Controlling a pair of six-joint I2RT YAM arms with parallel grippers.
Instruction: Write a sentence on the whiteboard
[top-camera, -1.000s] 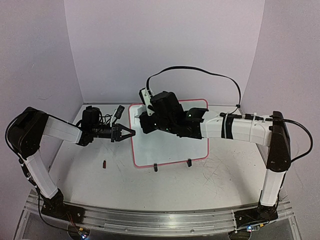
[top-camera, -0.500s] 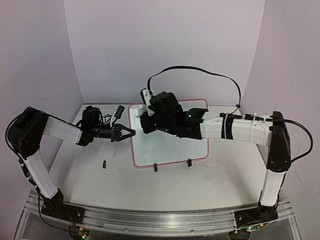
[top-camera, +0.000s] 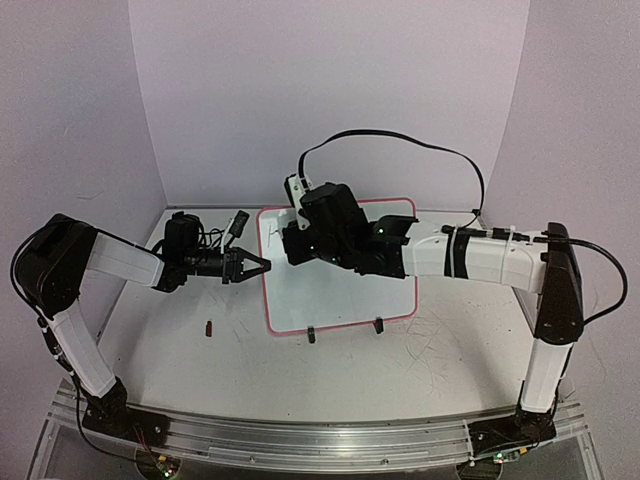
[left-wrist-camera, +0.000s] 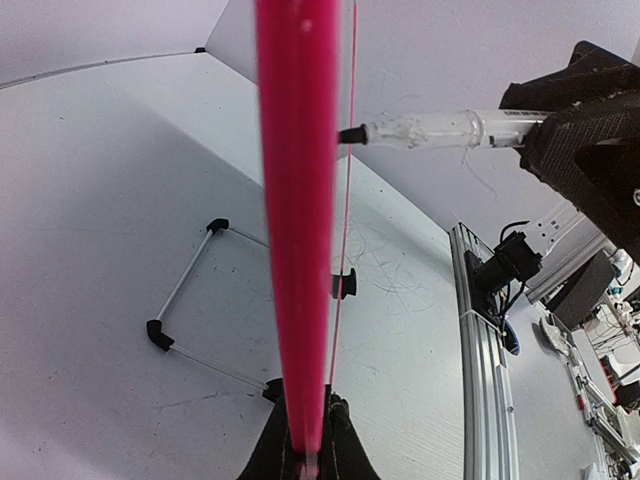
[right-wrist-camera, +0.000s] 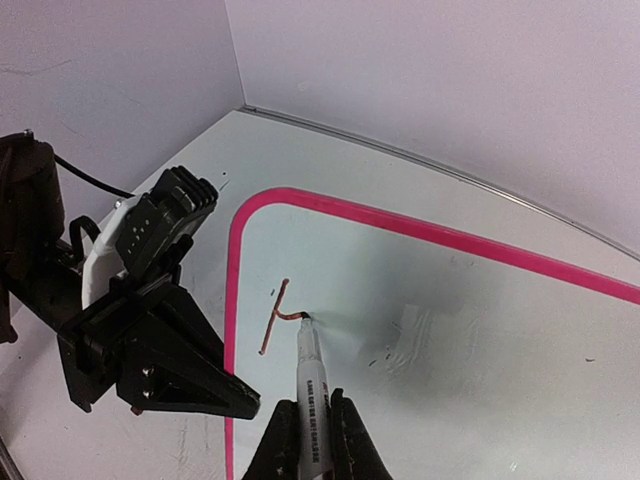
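White tabletop (top-camera: 190, 365); whiteboard (right-wrist-camera: 480, 330), marker (right-wrist-camera: 309, 372), one illegible stroke (right-wrist-camera: 272, 318).

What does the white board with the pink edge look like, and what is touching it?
The whiteboard is a shiny white rectangle with rounded corners and a thin pink frame. Two small black clip feet sit on its near edge. The left gripper pinches its left edge. Near its far left corner are a few thin reddish strokes. A marker held by the right gripper touches its tip there. The rest that shows has only faint smudges.
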